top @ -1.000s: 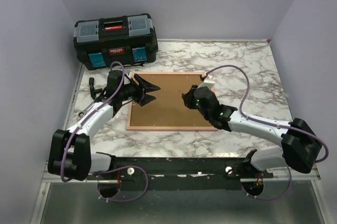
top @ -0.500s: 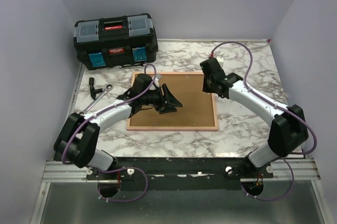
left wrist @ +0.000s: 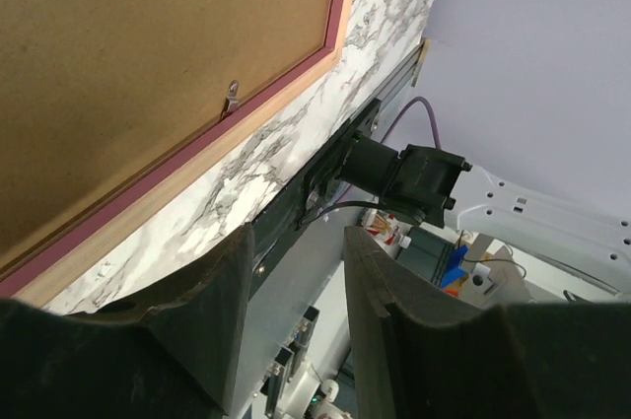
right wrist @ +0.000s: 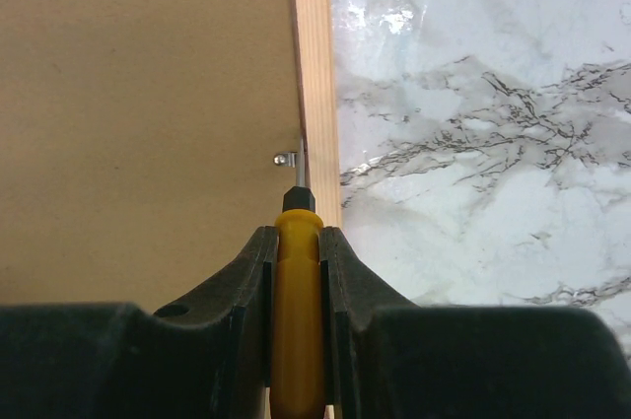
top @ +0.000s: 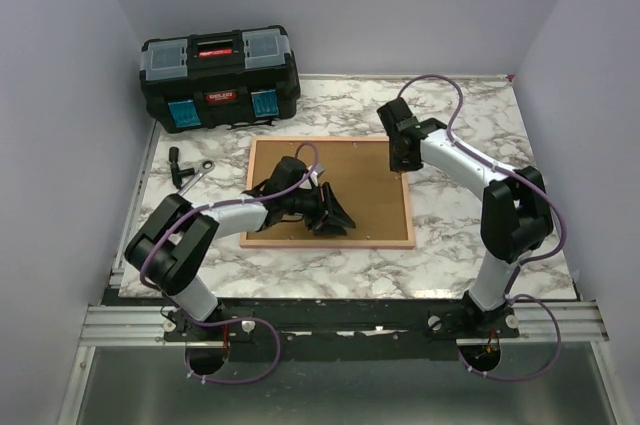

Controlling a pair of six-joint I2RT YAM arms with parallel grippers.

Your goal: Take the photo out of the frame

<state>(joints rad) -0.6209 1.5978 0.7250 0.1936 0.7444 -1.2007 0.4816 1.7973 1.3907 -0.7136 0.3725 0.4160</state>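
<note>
Half open, empty: left pincer [left wrist: 296, 242] | right pincer [right wrist: 298, 240]: grips yellow screwdriver [right wrist: 298, 325]

Backing [top: 352, 167] looks matt fibreboard, frame [top: 385, 243] smooth wood, screwdriver [right wrist: 298, 325] glossy plastic.

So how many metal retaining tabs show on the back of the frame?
4. Two tabs sit on the near edge of the frame, one of them in the left wrist view; the other tabs are on its far edge and on its right edge, at the tip of the screwdriver. More may be hidden.
</note>
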